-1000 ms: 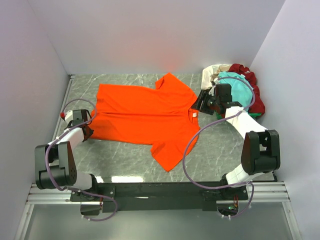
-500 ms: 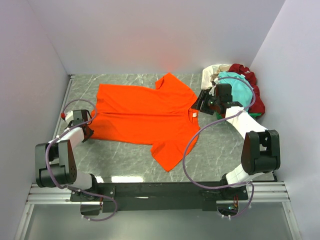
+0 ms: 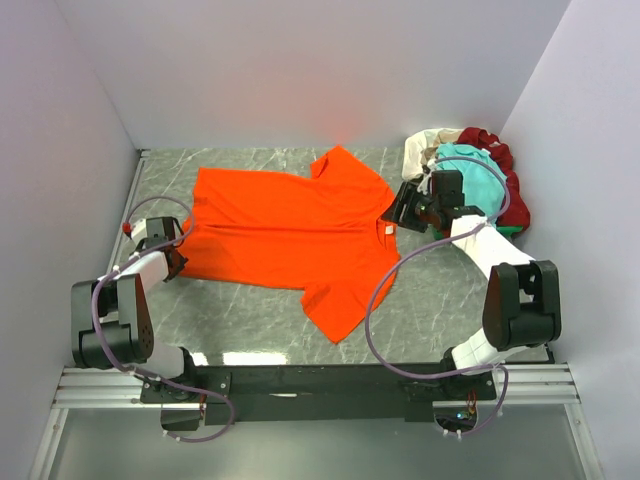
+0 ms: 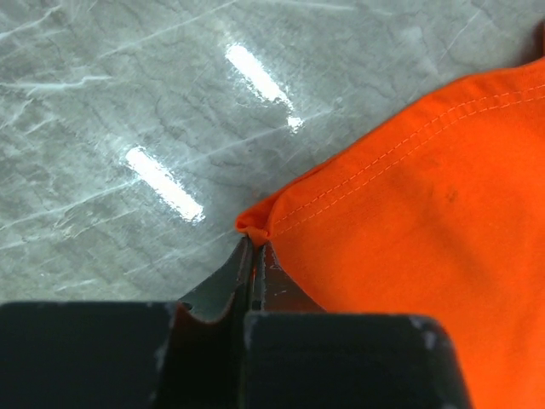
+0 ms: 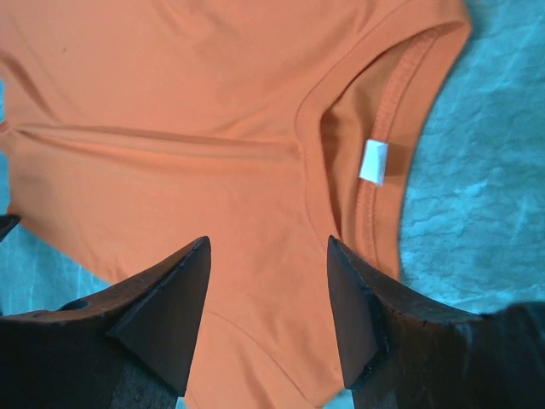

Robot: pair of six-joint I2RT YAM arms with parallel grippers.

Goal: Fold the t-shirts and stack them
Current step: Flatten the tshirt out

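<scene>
While R fingers [image 3: 402,208] gape empty over collar [image 5: 400,94], L fingers [image 4: 253,260] tight on orange t-shirt [image 4: 409,213] corner.

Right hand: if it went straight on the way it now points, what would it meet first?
Most likely the orange t-shirt, at the shoulder cloth beside its white neck label. The right hand stands open over it; how far above is unclear.

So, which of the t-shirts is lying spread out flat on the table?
The orange t-shirt, spread flat in the middle. The teal shirt, dark red shirt and cream shirt lie bunched in a heap at the far right.
</scene>
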